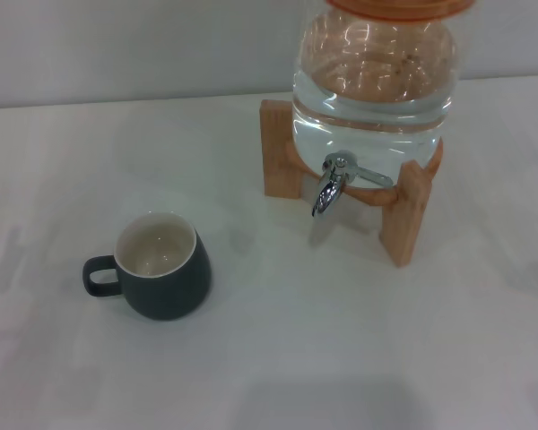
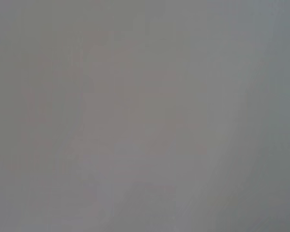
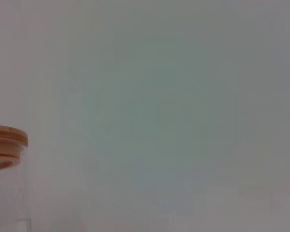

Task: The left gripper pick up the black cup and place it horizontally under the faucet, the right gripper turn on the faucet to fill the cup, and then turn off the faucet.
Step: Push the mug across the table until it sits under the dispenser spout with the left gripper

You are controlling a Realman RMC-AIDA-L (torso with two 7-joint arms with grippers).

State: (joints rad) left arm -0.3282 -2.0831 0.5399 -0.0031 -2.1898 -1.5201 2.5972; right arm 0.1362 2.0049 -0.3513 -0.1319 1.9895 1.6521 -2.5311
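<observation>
White desk [image 1: 359, 358] carries all items. Glass jar [image 1: 373, 81], part-filled with water, sits in a wooden stand [image 1: 403, 210] at the far right; its wooden lid [image 3: 7, 137] shows in the right wrist view. Black cup [image 1: 161, 266] stands upright, near left, handle pointing left, well apart from the faucet [image 1: 332, 184]. Neither gripper is visible; state cannot be told.

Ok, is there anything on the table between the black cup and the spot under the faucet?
Nothing visible: bare white table lies between the black cup and the faucet. Neither claw is in view.
</observation>
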